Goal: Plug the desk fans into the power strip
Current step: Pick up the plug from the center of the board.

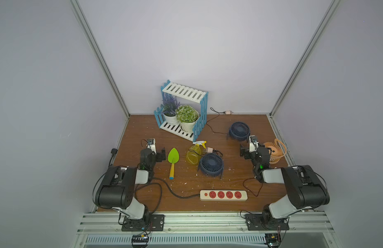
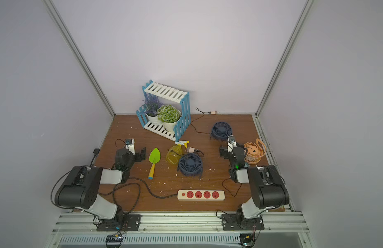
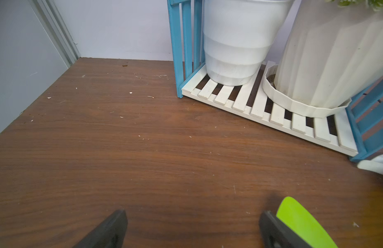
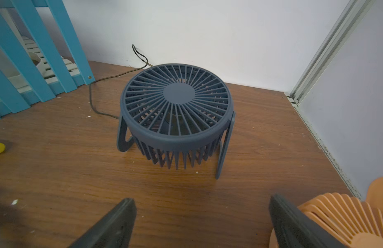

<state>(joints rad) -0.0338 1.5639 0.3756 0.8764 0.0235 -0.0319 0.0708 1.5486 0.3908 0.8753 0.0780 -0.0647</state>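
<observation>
**Power strip** (image 1: 223, 195) (image 2: 201, 195): lies flat at front edge of bench (image 1: 229, 174), btwn the two arm bases. 4 red sockets face up, none occupied. Black cord exits twd left arm.

**Left hand** (image 3: 193, 213): released, jaws spread wide, nothing btwn them. Sits low over bench, well apart from strip. Green trowel (image 3: 300, 221) blade is just beside one finger. Blue/white plant rack (image 3: 272, 111) is ahead.

**Right hand** (image 4: 201, 199): released, jaws wide, nothing held. Faces far navy fan (image 4: 175, 111). Orange fan (image 4: 336, 219) is just beside one finger.

**Fans, both top views:**
- Near navy fan (image 1: 211, 165): mid-bench, grille tilted up, beside yellow spray bottle (image 1: 193, 153). Beige plug (image 1: 209, 150) w/ black cord lies btwn bottle and fan.
- Far navy fan: rear right. Thin cord runs to small plug at rear wall (image 1: 227, 112).
</observation>
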